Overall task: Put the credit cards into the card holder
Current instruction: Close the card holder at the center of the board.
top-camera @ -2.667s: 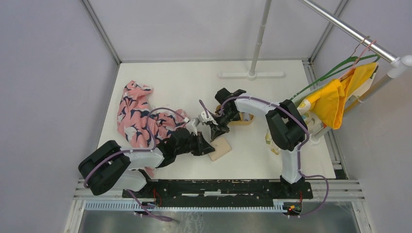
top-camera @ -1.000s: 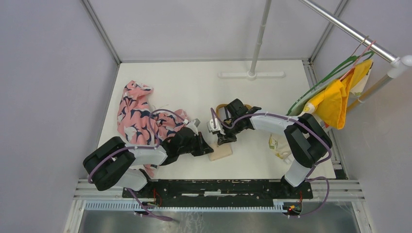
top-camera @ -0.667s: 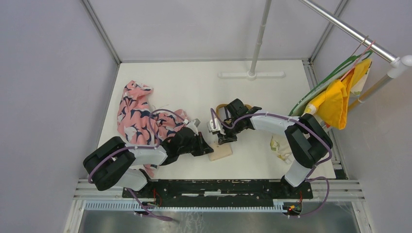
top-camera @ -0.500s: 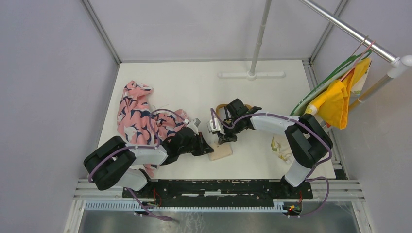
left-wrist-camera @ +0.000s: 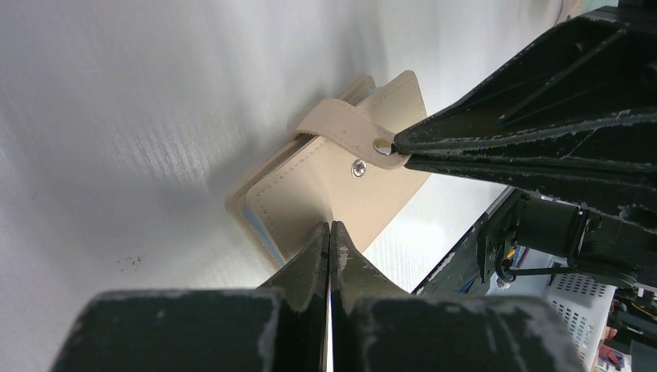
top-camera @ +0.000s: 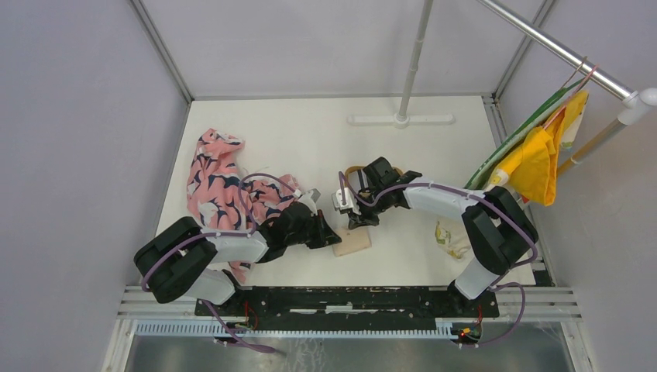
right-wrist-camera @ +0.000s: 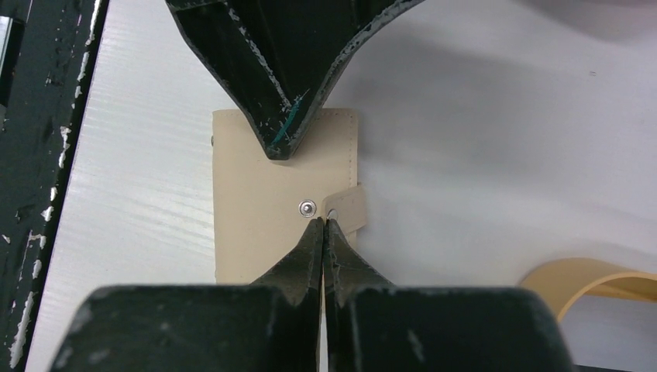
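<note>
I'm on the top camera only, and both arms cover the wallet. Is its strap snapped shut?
Observer: No. The left wrist view shows the strap arching up off the wallet, and the stud on its face is bare.
Operator: Where is the right arm's tip?
Observer: The right claw is shut, and its tips touch the strap's free end beside the stud. I cannot tell whether they pinch it.
Operator: And the left?
Observer: The left claw is shut too, with its tips set on the wallet's face.
</note>
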